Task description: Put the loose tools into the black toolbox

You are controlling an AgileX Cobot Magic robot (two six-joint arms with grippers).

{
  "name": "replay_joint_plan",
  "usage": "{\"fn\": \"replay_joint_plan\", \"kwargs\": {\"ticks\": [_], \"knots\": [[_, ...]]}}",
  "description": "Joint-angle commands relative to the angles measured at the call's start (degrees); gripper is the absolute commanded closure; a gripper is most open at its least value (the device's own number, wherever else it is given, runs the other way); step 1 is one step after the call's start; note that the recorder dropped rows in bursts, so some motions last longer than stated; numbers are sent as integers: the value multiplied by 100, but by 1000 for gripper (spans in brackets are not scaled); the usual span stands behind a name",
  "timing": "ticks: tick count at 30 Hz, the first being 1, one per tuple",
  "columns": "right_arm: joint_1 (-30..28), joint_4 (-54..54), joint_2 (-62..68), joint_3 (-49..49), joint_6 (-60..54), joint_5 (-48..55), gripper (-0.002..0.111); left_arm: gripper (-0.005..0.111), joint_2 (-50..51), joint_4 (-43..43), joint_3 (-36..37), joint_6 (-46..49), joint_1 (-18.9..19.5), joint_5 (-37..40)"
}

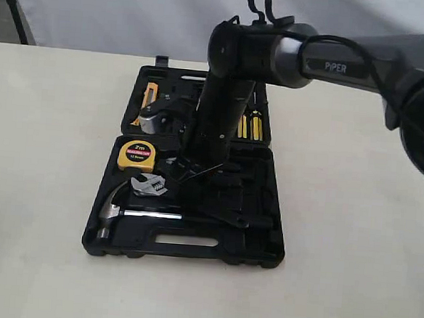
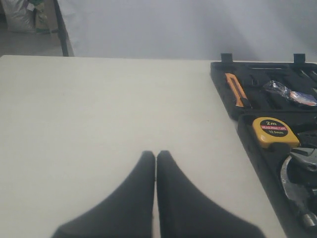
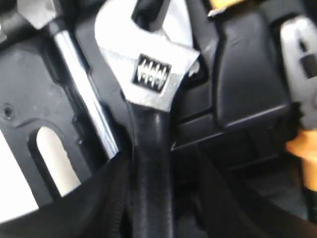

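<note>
The black toolbox (image 1: 191, 252) lies open on the table. The claw hammer (image 1: 114, 210) rests in its near half, with its steel shaft (image 3: 84, 94) beside the silver adjustable wrench (image 3: 148, 74). The wrench's head (image 1: 150, 185) lies above the hammer. My right gripper (image 3: 168, 198) is down in the case and open. The wrench's black handle runs between its fingers, close to one and apart from the other. The wrapped tape roll (image 2: 285, 91) sits in the far half. My left gripper (image 2: 156, 158) is shut and empty over bare table to the left of the case.
A yellow tape measure (image 1: 137, 154) sits in its recess beside the wrench head. An orange-handled knife (image 2: 237, 89) and yellow-handled tools (image 1: 251, 125) fill the far half. An orange-handled tool (image 3: 302, 148) lies to one side of the wrench. My right arm (image 1: 223, 109) hides the case's middle.
</note>
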Motion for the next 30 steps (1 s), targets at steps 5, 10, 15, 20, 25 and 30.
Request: {"fn": "replay_joint_plan", "kwargs": {"ticks": [5,10,15,20,25,30], "knots": [[79,-208,-277,-8,258,87,64,105,-46,-78,53,-59,19,-97],[653,-1879,-381,-8,1297,32,64,105,-46,-78,53,-59,19,-97],[1132,-2441,-346,213,1593,-280,64,105,-46,-78,53,-59,19,-97],[1317,-3221,-346,463,2217,-511,64,105,-46,-78,53,-59,19,-97],[1317,-3312,-346,612,2467,-901,64,105,-46,-78,53,-59,19,-97],[1317,-3312,-346,762,2407,-972,91,105,-46,-78,53,-59,19,-97]]}}
